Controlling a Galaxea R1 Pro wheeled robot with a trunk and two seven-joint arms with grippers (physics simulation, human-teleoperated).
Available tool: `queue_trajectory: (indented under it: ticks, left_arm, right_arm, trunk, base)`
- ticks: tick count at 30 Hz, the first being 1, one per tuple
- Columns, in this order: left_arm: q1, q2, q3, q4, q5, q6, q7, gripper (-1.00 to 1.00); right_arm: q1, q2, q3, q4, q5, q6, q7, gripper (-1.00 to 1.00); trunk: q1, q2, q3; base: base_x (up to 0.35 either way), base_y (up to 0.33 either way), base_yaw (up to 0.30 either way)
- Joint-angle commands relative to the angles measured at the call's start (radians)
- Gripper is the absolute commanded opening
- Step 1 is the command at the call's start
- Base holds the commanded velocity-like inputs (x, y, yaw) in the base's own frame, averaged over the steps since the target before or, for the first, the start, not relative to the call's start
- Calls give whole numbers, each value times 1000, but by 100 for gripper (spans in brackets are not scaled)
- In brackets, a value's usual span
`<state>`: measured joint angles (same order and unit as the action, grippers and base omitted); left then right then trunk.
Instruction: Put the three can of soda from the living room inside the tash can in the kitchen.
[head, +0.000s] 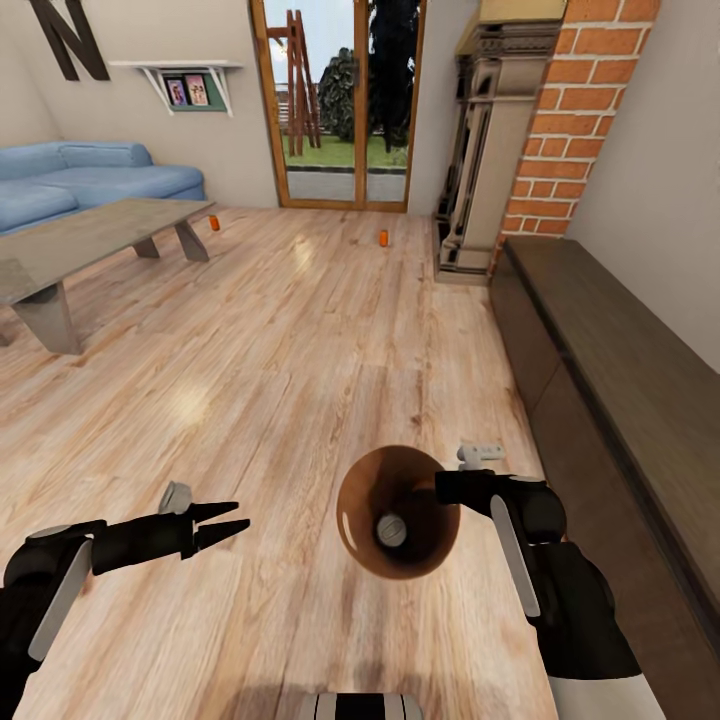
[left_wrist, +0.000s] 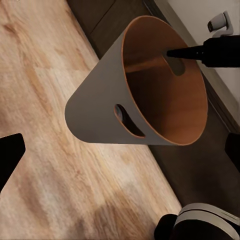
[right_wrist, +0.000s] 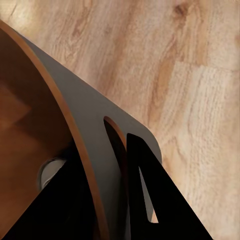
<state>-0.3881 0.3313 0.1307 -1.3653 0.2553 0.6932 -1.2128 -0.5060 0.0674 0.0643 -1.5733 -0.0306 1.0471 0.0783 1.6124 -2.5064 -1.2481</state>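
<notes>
Facing a living room with warm wood floor (head: 300, 330); my right gripper (head: 447, 487) pinches the bin (head: 397, 512) wall, mouth up, axis vertical, can (head: 391, 529) inside; two cans (head: 383, 237) at 12 o'clock; left gripper (head: 232, 517) fingers parted

bin (head: 398, 512) right of left pincer (head: 240, 517) | one can (head: 391, 529) inside | two cans (head: 383, 237) far ahead on floor (head: 300, 340)

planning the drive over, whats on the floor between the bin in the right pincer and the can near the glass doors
Bare wood floor in the head view: nothing lies between the bin held by the right pincer and that can.
</notes>
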Motion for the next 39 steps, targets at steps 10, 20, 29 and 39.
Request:
queue_trajectory:
  ticks: [10, 20, 29, 39]
  left_arm:
    - [0, -1, -6, 2, -4, 19, 14, 100]
    - [0, -2, -6, 2, -5, 20, 15, 100]
    - [0, -2, -6, 2, -4, 20, 15, 100]
    - [0, -2, -6, 19, -4, 26, 15, 100]
  right_arm:
    - [0, 0, 1, 0, -18, 0, 1, -100]
    - [0, 0, 2, 0, -19, 0, 1, -100]
    - [0, 0, 3, 0, -19, 0, 1, -100]
    - [0, 0, 8, 0, -20, 0, 1, -100]
  trunk:
    - [0, 0, 16]
    - [0, 0, 32]
    - [0, 0, 46]
    - [0, 0, 62]
  base:
    - [143, 0, 0]
    - [333, 0, 0]
    - [336, 0, 0]
    - [336, 0, 0]
